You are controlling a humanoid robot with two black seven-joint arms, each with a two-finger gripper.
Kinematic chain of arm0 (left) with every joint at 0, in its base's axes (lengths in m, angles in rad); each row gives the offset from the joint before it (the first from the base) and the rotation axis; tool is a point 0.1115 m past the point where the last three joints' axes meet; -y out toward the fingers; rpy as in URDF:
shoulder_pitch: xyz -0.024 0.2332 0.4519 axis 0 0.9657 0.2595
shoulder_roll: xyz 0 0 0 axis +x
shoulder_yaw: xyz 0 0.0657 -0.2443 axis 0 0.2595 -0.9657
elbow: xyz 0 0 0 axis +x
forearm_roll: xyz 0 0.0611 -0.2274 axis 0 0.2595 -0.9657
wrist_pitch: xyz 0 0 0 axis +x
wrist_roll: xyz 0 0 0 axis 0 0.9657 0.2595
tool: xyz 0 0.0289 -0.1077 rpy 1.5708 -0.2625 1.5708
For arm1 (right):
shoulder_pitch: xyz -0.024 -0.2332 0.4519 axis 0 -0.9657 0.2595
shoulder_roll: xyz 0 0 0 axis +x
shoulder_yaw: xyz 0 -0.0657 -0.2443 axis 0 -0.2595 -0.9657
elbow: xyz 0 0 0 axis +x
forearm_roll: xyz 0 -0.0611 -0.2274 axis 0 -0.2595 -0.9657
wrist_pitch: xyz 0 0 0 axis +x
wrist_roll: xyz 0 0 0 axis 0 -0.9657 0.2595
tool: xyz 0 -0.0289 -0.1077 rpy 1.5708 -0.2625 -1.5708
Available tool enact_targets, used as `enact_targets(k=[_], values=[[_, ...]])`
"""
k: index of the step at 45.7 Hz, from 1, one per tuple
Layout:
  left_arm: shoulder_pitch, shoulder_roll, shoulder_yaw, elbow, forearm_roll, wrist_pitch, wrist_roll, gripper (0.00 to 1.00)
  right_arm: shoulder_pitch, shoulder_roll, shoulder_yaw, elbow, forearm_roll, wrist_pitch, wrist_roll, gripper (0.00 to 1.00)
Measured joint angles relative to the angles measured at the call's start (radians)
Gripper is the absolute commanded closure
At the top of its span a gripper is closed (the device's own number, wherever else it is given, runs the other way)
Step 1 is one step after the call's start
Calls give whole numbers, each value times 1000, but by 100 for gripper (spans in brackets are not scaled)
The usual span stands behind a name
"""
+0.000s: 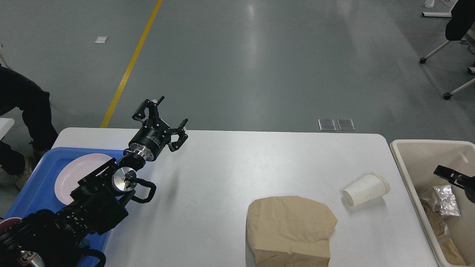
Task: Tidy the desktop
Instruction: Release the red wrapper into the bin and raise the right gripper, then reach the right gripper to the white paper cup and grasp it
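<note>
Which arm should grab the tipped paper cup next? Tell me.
Right, probably. The right end effector hovers over the beige bin, beside the paper cup; the left end effector is across the desktop.

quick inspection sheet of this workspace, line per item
surface: white desktop, mostly bare
job's things: paper cup on its side; brown paper bag at the near edge
clutter: foil and paper scraps in the beige bin; pink plate in the blue tray
grippers: left gripper open, empty, raised over the far left of the desk; right gripper over the bin, state unclear
cables: nothing seen
surroundings: grey floor, yellow line, chair legs far right, a person's leg at left
</note>
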Motion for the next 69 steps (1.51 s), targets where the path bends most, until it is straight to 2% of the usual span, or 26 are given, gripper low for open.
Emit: enact_targets(k=[9, 21, 32, 40, 47, 69], values=[[0, 0, 0, 0, 0, 0, 0, 3, 141, -31, -79, 25, -1, 181, 1, 0], [0, 0, 0, 0, 0, 0, 0, 3, 334, -41, -163, 37, -1, 290, -10, 0], [0, 0, 0, 0, 0, 0, 0, 3, 521, -17, -262, 104, -1, 633, -12, 0], [0, 0, 0, 0, 0, 0, 0, 3, 605, 9, -315, 171, 0, 783, -13, 0], [0, 0, 0, 0, 0, 0, 0, 3, 628, 25, -330, 229, 7, 830, -13, 0], [0, 0, 0, 0, 0, 0, 0, 3, 596, 91, -274, 404, 112, 795, -12, 0]])
